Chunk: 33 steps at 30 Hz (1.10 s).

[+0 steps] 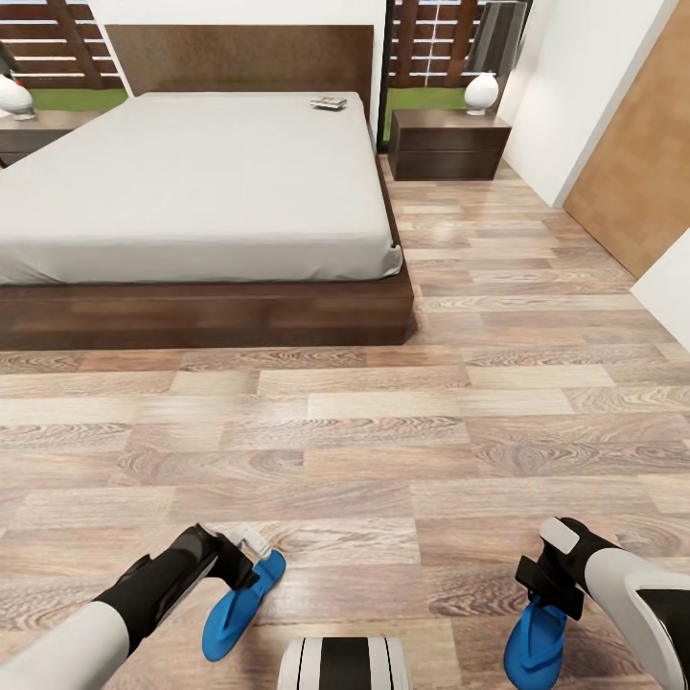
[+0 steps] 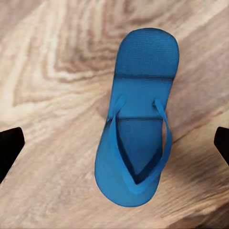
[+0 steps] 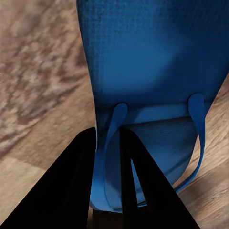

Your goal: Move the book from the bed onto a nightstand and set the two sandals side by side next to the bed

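Right end effector [image 3: 109, 176] clamped on one sandal's [image 3: 157, 71] strap; left end effector [image 2: 114, 143] spread wide above the other sandal [image 2: 138, 119].

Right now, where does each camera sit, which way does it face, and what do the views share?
Head view: high on the robot, looking forward and down at the bed, book and floor; both arms show.
Left wrist view: above the left sandal, looking down; left hand open, fingertips wide apart.
Right wrist view: close behind the right sandal; right hand pinches its strap.
Shared: head view also shows both sandals.
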### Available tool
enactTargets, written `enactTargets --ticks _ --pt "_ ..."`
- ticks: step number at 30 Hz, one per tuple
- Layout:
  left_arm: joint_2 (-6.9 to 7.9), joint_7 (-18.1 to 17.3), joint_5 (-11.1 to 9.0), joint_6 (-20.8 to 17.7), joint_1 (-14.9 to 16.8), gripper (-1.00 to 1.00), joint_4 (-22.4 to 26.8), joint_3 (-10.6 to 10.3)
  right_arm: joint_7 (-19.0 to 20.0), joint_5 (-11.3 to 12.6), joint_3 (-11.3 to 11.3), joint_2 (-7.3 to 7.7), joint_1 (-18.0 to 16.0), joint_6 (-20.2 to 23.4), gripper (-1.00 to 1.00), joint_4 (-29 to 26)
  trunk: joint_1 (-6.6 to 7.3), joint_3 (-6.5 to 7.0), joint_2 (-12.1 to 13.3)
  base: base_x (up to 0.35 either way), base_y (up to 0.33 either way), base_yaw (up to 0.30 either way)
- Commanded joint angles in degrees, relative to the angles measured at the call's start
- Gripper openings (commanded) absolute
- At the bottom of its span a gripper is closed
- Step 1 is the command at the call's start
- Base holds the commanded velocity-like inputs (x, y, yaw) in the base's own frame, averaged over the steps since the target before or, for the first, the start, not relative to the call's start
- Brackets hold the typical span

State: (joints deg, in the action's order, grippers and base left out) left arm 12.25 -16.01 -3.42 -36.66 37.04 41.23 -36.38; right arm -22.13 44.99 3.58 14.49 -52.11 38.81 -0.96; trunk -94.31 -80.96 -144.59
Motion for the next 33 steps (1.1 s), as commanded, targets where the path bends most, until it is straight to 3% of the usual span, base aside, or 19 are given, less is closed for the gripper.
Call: enactTargets --ticks 1,6,11,33 --pt "-0.32 0.14 1.38 -0.28 0.05 1.00 0.26 -0.20 -0.22 0.71 0.38 0.01 -0.01 0.21 -1.00 -0.09 0.01 -0.04 -0.02 0.000 0.000 0.000" --pt "-1.02 0.09 4.50 -0.32 0.05 1.00 0.45 0.06 -0.22 0.71 0.38 0.01 -0.01 0.21 -1.00 -0.09 0.01 -0.04 -0.02 0.000 0.000 0.000" --pt "-1.21 -0.04 5.39 -0.41 0.05 1.00 0.50 0.14 -0.20 0.76 0.38 0.04 -0.01 0.21 -1.00 -0.09 0.01 -0.04 -0.02 0.000 0.000 0.000" --pt "-1.25 -0.17 5.70 -1.04 0.05 1.00 0.34 0.26 -0.88 0.63 0.29 0.34 -0.01 0.05 -1.00 0.32 0.01 -0.04 -0.02 0.000 0.000 0.000"
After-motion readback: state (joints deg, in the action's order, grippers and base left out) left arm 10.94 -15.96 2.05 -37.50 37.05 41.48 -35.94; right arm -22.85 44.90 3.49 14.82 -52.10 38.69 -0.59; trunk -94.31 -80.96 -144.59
